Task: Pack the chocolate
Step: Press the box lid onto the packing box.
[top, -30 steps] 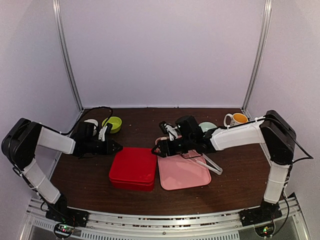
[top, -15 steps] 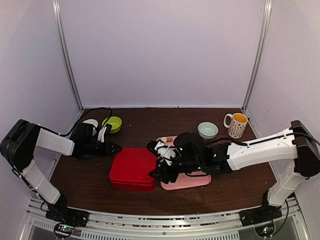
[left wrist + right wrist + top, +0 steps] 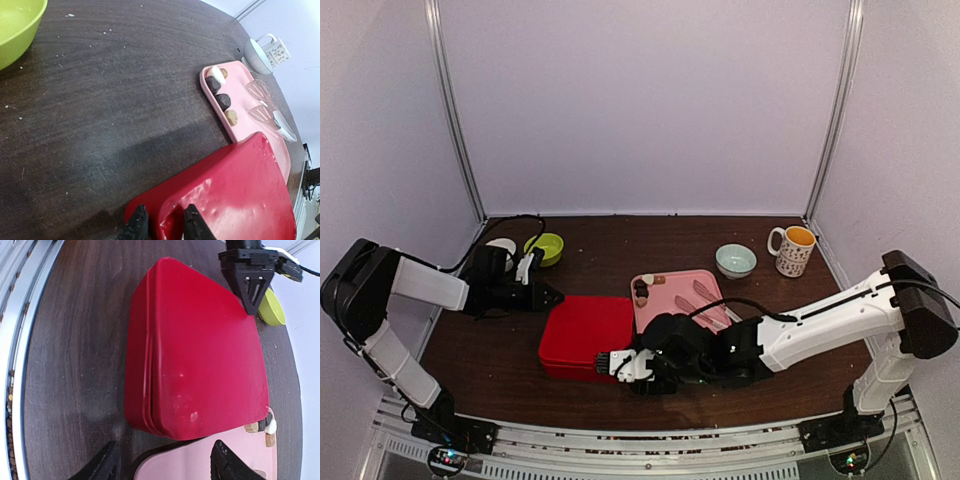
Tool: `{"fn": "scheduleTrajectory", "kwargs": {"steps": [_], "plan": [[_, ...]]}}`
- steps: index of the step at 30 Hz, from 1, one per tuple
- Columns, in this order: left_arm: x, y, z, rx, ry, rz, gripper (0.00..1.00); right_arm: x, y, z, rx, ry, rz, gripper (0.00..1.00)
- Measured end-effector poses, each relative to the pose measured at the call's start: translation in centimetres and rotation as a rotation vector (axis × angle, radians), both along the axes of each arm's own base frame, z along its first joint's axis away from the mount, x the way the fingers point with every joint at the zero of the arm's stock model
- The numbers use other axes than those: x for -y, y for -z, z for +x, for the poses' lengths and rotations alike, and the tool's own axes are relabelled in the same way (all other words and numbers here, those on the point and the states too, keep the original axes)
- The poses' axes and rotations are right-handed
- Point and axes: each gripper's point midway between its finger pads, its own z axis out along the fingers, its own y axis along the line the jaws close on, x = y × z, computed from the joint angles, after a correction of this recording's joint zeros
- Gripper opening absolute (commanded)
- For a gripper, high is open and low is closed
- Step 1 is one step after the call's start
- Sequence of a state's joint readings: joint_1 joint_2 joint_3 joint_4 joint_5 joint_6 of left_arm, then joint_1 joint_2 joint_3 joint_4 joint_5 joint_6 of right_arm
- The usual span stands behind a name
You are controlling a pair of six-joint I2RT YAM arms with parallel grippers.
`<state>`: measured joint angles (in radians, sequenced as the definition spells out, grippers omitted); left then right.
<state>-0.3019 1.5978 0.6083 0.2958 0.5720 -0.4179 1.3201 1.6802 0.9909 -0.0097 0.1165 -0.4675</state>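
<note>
A few small chocolates (image 3: 641,290), cream, dark and light brown, lie at the far left corner of a pink tray (image 3: 672,287). They also show in the left wrist view (image 3: 222,100). A closed red box (image 3: 585,330) sits left of the tray. My left gripper (image 3: 552,296) is at the box's far left corner, its fingers (image 3: 138,226) closed on the lid's rim (image 3: 167,220). My right gripper (image 3: 618,364) hovers open and empty at the box's near right corner, by the tray's near edge (image 3: 200,462). The red box (image 3: 200,355) fills the right wrist view.
Pale tongs (image 3: 704,297) lie on the tray. A green bowl (image 3: 548,247) and a white dish (image 3: 503,245) stand at the back left. A pale bowl (image 3: 735,260) and a mug (image 3: 792,248) stand at the back right.
My right arm has swung from over the tray's far side down to the near side of the box and tray, uncovering the chocolates. The left gripper has stayed at the box corner.
</note>
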Motion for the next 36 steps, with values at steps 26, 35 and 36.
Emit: {"fn": "scheduleTrajectory", "kwargs": {"steps": [26,35,36], "plan": [[0.0,0.0,0.0,0.005,0.002,0.009,0.22,-1.5,4.0,0.9,0.317,-0.021,-0.197,0.42],[0.0,0.0,-0.1,0.025,-0.005,0.014,0.22,-2.0,3.8,0.9,0.388,-0.013,-0.214,0.29],[0.0,0.0,-0.1,0.028,-0.007,0.016,0.22,-2.0,3.7,0.9,0.394,-0.013,-0.216,0.28]]}}
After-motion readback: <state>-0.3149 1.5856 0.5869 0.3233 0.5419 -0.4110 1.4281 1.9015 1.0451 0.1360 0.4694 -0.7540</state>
